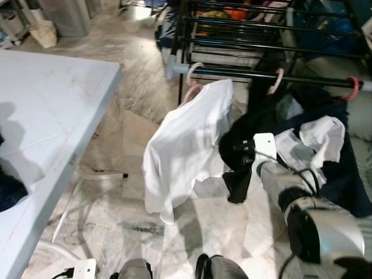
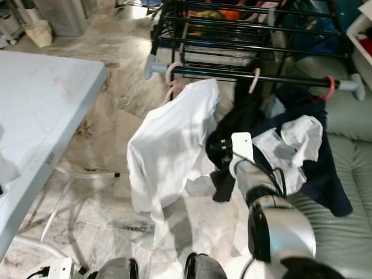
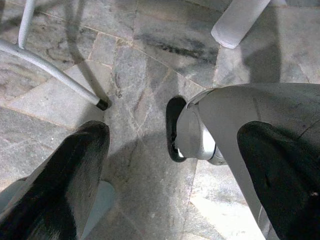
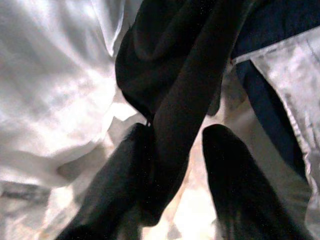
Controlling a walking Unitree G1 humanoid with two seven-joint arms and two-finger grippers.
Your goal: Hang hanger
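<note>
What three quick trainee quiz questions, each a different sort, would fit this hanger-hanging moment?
1. True or false: the white shirt hangs from the rail on a pink hanger.
2. Which pincer is raised toward the clothes: (a) left, (b) right?
3. Fill in: the garment between the right pincer's fingers is ____ in colour.

Key
1. True.
2. (b): the right pincer reaches the dark garment beside the white shirt; the left pincer hangs over the floor, fingers apart.
3. Dark: black cloth runs between the fingers.
</note>
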